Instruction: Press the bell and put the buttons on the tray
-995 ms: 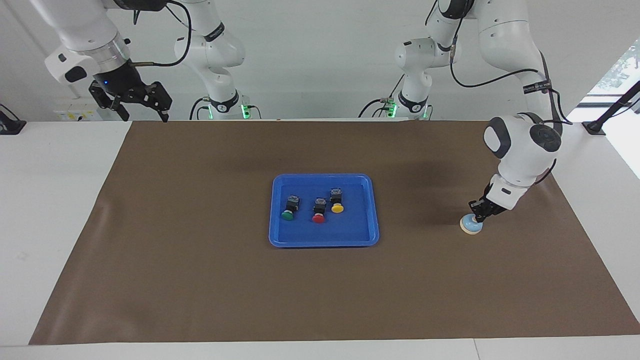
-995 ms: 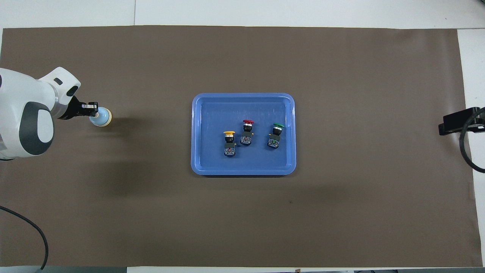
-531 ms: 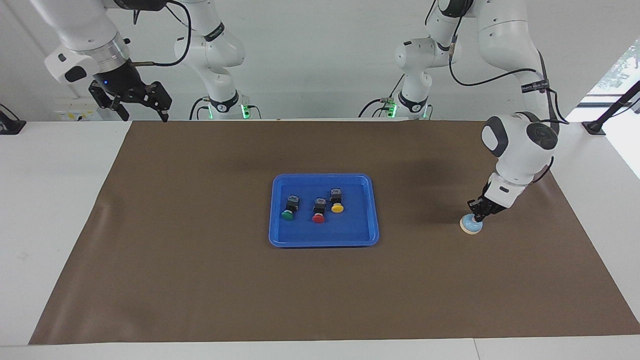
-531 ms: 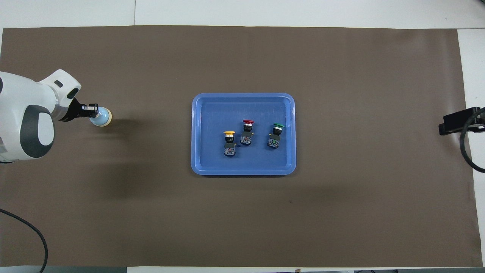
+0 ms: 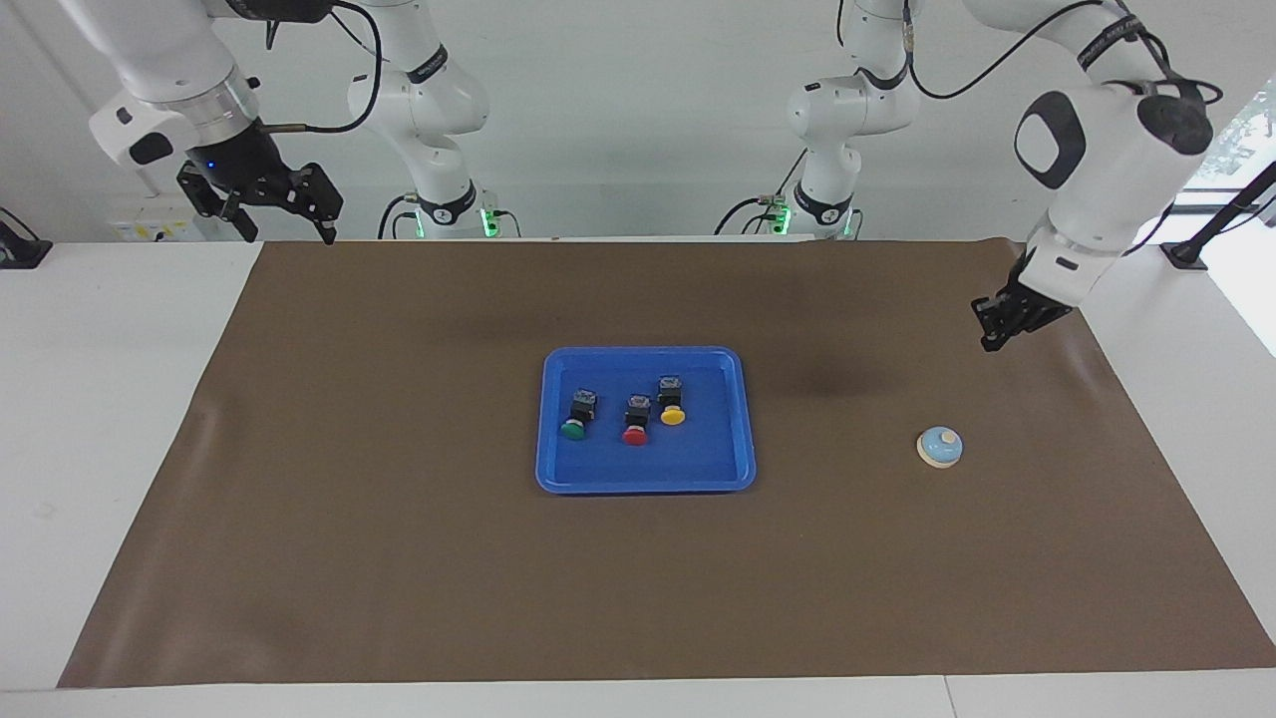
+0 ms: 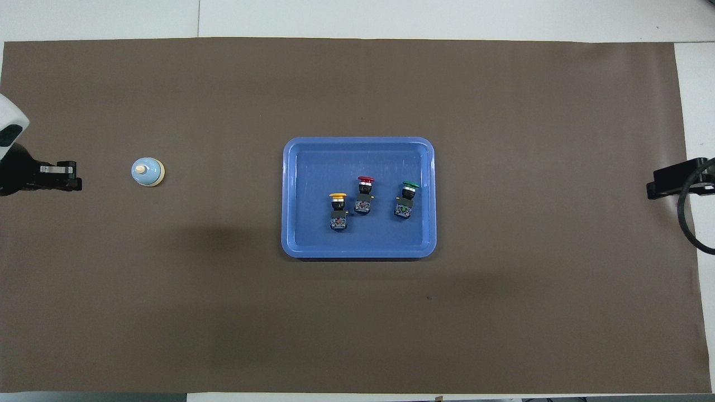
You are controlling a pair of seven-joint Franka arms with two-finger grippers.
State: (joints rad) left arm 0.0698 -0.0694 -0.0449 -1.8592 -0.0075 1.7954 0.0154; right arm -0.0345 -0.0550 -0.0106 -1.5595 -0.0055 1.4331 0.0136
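We see the left end effector [image 5: 989,341] has risen off the bell [image 5: 940,446], empty, fingers seemingly closed; the right end effector [image 5: 289,224] waits, open, unchanged.

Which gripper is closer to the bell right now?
Left. The left gripper is raised above the mat near the bell, at the bell's end of the table. The right gripper waits at the other end.
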